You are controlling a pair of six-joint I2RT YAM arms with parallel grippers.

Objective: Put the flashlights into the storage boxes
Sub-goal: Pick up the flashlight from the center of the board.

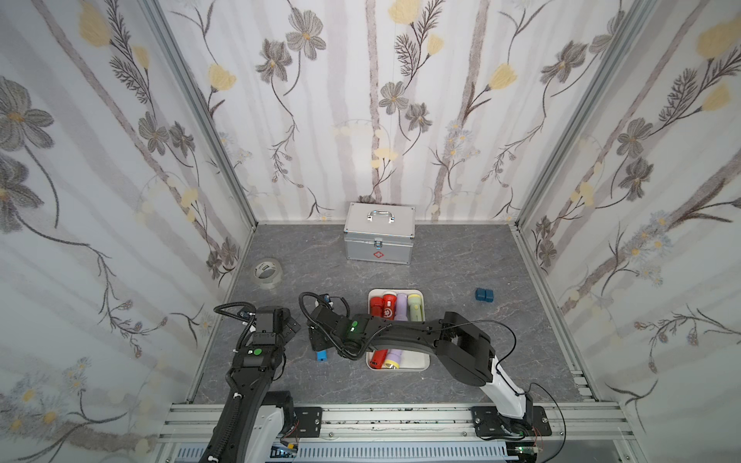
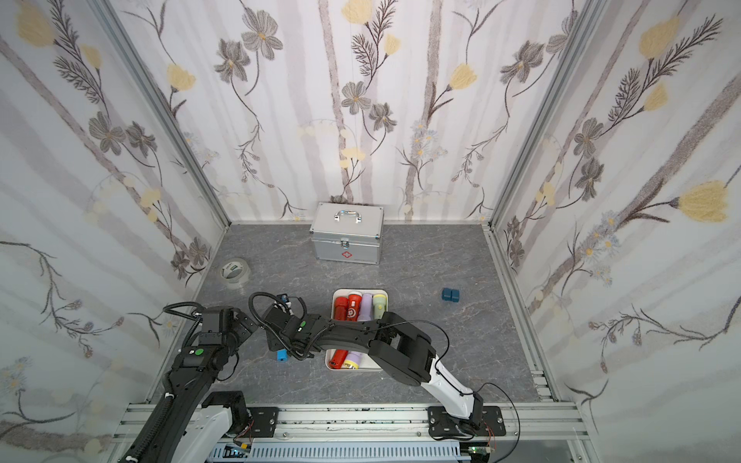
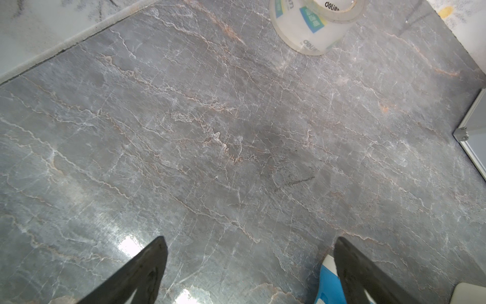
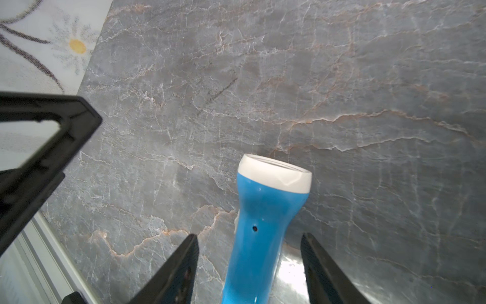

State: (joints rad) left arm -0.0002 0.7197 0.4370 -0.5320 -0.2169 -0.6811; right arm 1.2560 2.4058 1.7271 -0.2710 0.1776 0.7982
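Note:
A blue flashlight [image 1: 321, 355] [image 4: 263, 218] with a white head lies on the grey table, left of the white storage box [image 1: 415, 358]. My right gripper [image 4: 249, 239] is open and straddles its handle, with a gap on each side. The right arm reaches across the box. Inside the box lie two red flashlights [image 1: 377, 306], a lilac one [image 1: 401, 306] and a pale green one [image 1: 416, 306] at the far end. A red one [image 1: 378, 358] and a lilac one [image 1: 393, 358] lie at the near end. My left gripper [image 3: 251, 240] is open and empty above bare table, just left of the blue flashlight [image 3: 327, 284].
A silver case [image 1: 379, 236] with a red cross stands at the back. A roll of clear tape [image 1: 268, 272] [image 3: 313, 23] lies at the far left near the wall. Two dark blue blocks [image 1: 484, 295] sit right of the box. Walls enclose three sides.

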